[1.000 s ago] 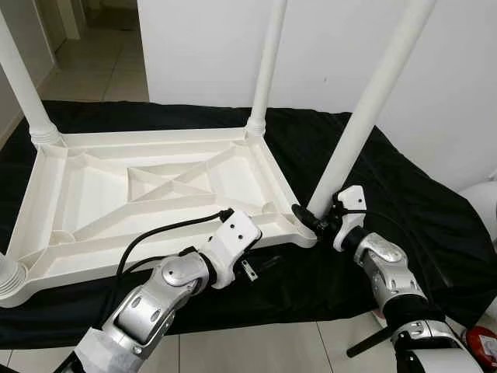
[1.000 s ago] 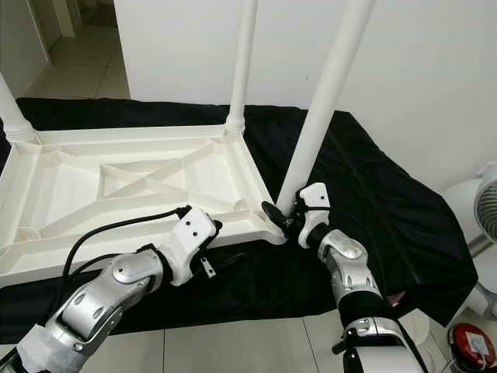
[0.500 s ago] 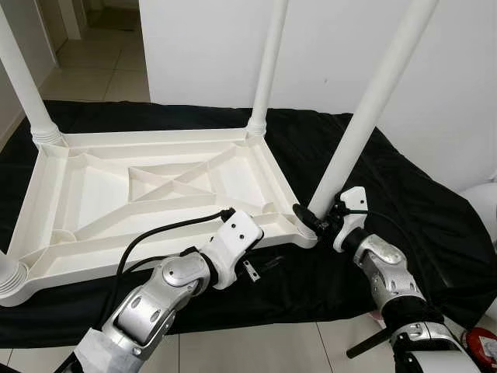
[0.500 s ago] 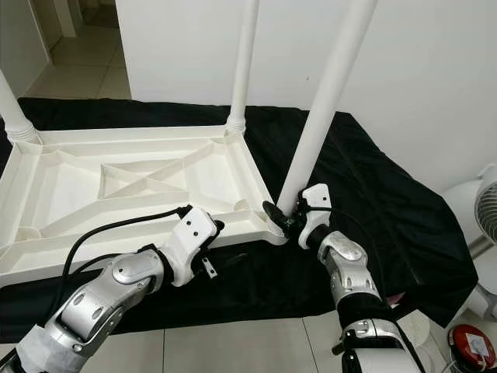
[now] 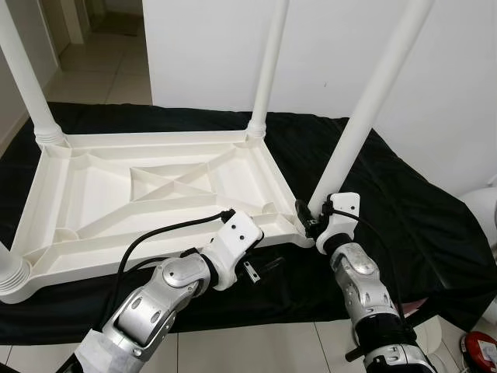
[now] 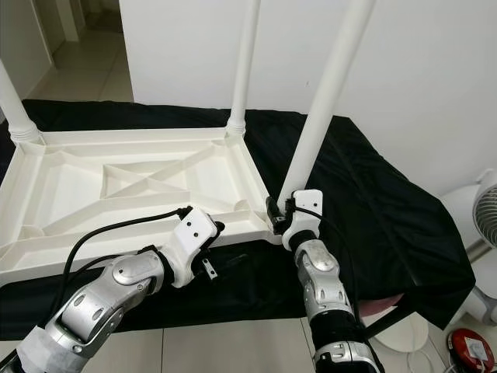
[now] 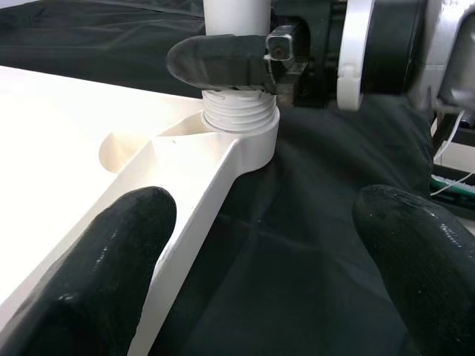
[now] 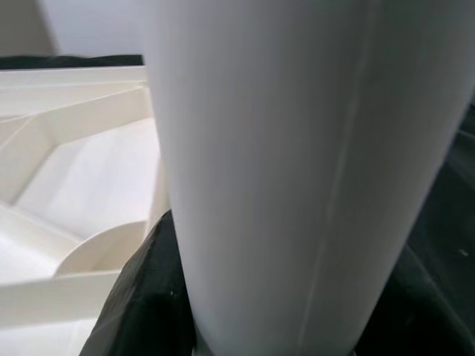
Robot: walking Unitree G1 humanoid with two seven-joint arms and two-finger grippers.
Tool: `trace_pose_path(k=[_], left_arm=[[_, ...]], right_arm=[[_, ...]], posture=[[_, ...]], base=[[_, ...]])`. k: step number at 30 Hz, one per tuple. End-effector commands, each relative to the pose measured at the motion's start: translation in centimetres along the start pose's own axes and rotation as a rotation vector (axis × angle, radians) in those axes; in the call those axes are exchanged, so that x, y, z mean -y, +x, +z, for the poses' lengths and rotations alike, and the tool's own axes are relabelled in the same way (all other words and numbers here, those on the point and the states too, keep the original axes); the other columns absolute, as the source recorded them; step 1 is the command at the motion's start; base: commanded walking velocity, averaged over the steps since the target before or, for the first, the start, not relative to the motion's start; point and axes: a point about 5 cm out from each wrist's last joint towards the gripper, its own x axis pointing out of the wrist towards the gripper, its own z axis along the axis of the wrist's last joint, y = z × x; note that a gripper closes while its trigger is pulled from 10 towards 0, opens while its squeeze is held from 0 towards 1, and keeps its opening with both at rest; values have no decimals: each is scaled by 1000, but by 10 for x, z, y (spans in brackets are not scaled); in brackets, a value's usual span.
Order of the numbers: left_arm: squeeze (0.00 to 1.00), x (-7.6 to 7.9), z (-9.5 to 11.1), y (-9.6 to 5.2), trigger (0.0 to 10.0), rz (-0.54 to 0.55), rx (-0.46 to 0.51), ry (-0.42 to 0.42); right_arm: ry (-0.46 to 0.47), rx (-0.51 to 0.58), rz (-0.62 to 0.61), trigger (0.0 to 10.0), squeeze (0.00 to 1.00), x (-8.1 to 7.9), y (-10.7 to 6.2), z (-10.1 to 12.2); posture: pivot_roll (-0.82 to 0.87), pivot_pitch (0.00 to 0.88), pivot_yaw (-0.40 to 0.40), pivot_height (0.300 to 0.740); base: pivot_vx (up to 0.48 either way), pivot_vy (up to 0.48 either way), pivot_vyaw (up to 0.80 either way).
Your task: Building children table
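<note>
A white plastic table top (image 5: 155, 175) lies upside down on a black cloth (image 5: 404, 210). Its near-right leg (image 5: 365, 116) stands upright in the corner socket (image 7: 239, 119), where the screw thread shows. My right gripper (image 5: 311, 220) is shut on the base of that leg, one black finger (image 7: 215, 63) wrapped across it just above the thread. In the right wrist view the leg (image 8: 274, 170) is close up between the fingers (image 8: 148, 297). My left gripper (image 7: 260, 245) hovers open over the cloth beside the table's front edge, pointing at that socket with nothing between its fingers.
Two more legs (image 5: 268, 70) (image 5: 23, 78) stand at the far corners and another (image 5: 9, 272) at the near left. A white wall is close behind. A white fan (image 6: 485, 210) and a red object (image 5: 481, 346) sit on the tiled floor at the right.
My right forearm has swung in to the left and its wrist has turned around the leg's base while keeping its grip. The left arm has stayed put.
</note>
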Motion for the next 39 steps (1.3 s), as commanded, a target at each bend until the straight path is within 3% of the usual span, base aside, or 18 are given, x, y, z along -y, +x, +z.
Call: trace_pose_path(k=[1,5,8,16,17,18,19,29,34,35,36,37,39], left_arm=[[0,6,0,1,10000,-59,-4,-3],[0,6,0,2,10000,-60,-4,-3],[0,6,0,2,10000,-63,-3,-4],[0,7,1,4,10000,-71,0,0],[0,7,1,4,10000,-71,0,-1],[0,7,1,4,10000,-71,0,-1],[0,7,1,4,10000,-72,1,-1],[0,8,2,5,10000,-77,2,-1],[0,8,1,5,10000,-73,0,-1],[0,7,1,4,10000,-72,0,-1],[0,7,1,4,10000,-70,0,-2],[0,6,2,4,10000,-69,0,-2],[0,5,1,4,10000,-67,-1,-2]], right_arm=[[20,-85,-121,10000,0,-4,-10,-16],[45,-73,-224,10000,0,-19,-16,-13],[40,-75,-219,10000,0,-25,-19,-11],[43,-77,-216,10000,0,-22,-20,-8],[47,-72,-213,10000,137,-20,-20,-7],[47,-72,-213,10000,137,-20,-20,-7],[49,-60,-204,10000,1000,-19,-20,-5],[39,-8,-131,10000,1000,-13,-19,8],[-9,14,-28,10000,1000,9,-13,12],[-19,7,11,10000,761,12,-12,12],[-28,7,38,10000,212,14,-11,12],[-35,9,57,10000,0,15,-11,12],[-43,6,117,10000,0,17,-10,12]], posture=[[24,0,-122,740],[24,0,-122,740],[20,0,-120,740],[18,0,-123,740],[16,0,-121,740],[16,0,-121,740],[15,0,-119,740],[18,0,-120,740],[19,0,-117,740],[19,0,-117,740],[18,0,-116,740],[18,0,-116,740],[16,0,-112,740]], base=[[0,0,0],[0,0,0],[0,0,0],[0,0,0],[0,0,0],[0,0,0],[0,0,0],[0,0,0],[0,0,0],[0,0,0],[0,0,0],[0,0,0],[0,0,0]])
